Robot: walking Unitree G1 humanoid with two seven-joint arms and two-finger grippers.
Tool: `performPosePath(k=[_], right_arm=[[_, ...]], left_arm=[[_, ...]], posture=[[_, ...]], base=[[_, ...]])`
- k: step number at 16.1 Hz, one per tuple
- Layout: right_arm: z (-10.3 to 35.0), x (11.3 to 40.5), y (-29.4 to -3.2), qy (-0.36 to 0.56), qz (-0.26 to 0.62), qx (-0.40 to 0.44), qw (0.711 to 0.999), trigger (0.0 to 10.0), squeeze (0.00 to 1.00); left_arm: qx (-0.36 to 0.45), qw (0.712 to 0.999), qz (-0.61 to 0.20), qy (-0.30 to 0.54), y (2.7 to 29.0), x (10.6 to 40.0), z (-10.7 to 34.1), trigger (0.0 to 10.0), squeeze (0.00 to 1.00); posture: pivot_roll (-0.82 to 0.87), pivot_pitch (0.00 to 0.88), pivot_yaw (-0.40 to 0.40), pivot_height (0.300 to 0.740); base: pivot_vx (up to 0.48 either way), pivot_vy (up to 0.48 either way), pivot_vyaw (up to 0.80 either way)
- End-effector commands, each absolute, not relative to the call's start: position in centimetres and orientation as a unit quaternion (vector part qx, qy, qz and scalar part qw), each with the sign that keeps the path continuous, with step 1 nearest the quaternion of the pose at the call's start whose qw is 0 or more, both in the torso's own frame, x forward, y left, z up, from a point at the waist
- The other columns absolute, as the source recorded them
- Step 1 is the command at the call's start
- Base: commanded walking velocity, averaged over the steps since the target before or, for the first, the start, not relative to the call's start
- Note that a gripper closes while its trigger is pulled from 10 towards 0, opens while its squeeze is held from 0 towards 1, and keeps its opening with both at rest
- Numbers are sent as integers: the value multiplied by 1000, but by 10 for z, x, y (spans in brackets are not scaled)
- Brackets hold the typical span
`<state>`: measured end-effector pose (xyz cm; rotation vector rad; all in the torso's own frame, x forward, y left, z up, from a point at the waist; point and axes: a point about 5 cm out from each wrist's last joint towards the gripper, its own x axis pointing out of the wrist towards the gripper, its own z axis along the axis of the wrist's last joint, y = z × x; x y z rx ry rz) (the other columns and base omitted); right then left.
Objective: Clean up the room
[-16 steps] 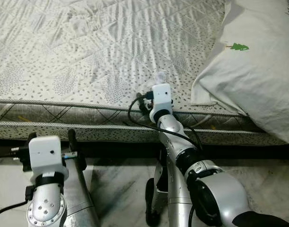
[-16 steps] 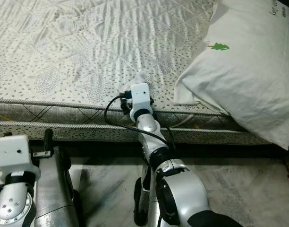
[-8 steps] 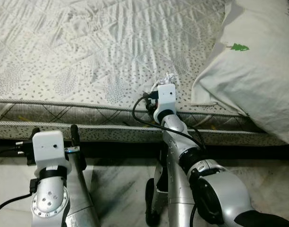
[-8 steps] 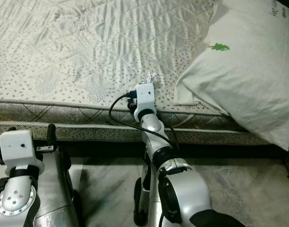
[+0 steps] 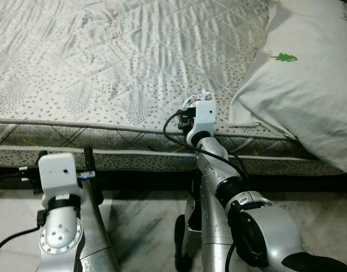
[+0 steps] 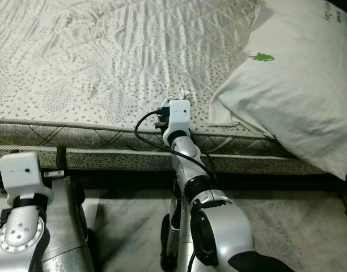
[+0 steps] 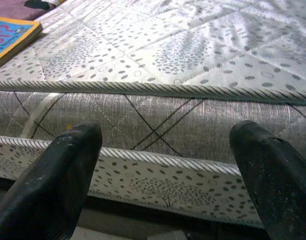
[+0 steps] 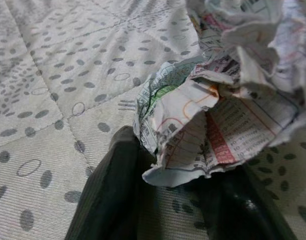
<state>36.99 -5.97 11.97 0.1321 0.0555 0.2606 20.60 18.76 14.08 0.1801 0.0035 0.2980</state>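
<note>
- The right gripper (image 8: 178, 200) reaches over the near edge of the bed (image 5: 105, 62), its black fingers (image 8: 110, 192) clamped on a crumpled paper (image 8: 228, 105).
- In the eye views the paper (image 5: 196, 97) shows as a small white wad just past the white wrist block, at about 12 o'clock from the right wrist.
- The paper bears printed text with red and green marks, and sits on or just above the quilt; which cannot be told.
- A pillow (image 5: 309, 85) with a small green tree print lies at 2 o'clock from the paper, near but apart from it.
- The left gripper (image 7: 163, 180) hangs low at 8 o'clock from the paper, in front of the mattress side, its fingers (image 7: 53, 185) wide apart and holding nothing.
- In the left wrist view a book (image 7: 10, 37) with a blue and orange cover lies on the bed, well off from the gripper.
- Below the bed is a grey marbled floor (image 5: 145, 226).
</note>
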Motion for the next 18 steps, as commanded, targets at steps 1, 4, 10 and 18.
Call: performPosePath(k=[1,4,10,18], right_arm=[[114,369,-65,37,122,72,989,0,0],[113,369,-71,39,115,77,990,0,0],[113,368,-93,9,101,82,991,0,0],[96,342,-99,-10,169,55,984,10000,1000]], left_arm=[[85,985,149,11,188,205,136,10000,0],[80,986,146,13,186,208,133,10000,0],[52,991,122,4,176,223,128,10000,0],[56,993,108,-3,175,228,127,10000,0]], posture=[[188,135,-131,440],[176,107,-126,440],[131,48,-108,440],[121,40,-94,440]], base=[[0,0,0],[0,0,0],[0,0,0],[0,0,0]])
